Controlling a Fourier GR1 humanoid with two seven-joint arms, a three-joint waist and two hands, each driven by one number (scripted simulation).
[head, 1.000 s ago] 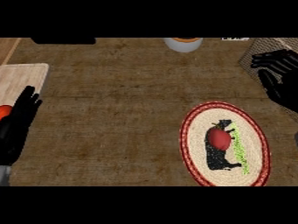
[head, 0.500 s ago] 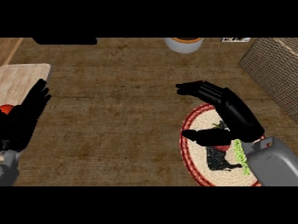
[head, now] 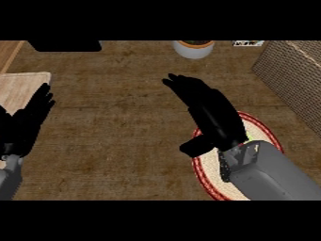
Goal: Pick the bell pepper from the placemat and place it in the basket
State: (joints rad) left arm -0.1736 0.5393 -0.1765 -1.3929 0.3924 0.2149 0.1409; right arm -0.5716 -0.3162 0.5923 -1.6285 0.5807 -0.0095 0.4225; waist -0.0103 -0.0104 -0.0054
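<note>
Early stage: pepper not grasped, hidden under right hand point(head: 208, 113), fingers straight, empty, over placemat point(head: 263, 129). Basket point(head: 305, 80) awaiting. Left hand point(head: 20, 124) resting open, bench left.

Two glossy black robot hand point(head: 212, 115) units on seemingly plain grey forearms point(head: 270, 172).

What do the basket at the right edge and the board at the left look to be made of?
The basket looks like woven wicker, matte tan: a fine crosshatched weave covers its side. The board looks like pale, unvarnished wood, with faint lengthwise grain; laminate cannot be ruled out.
</note>
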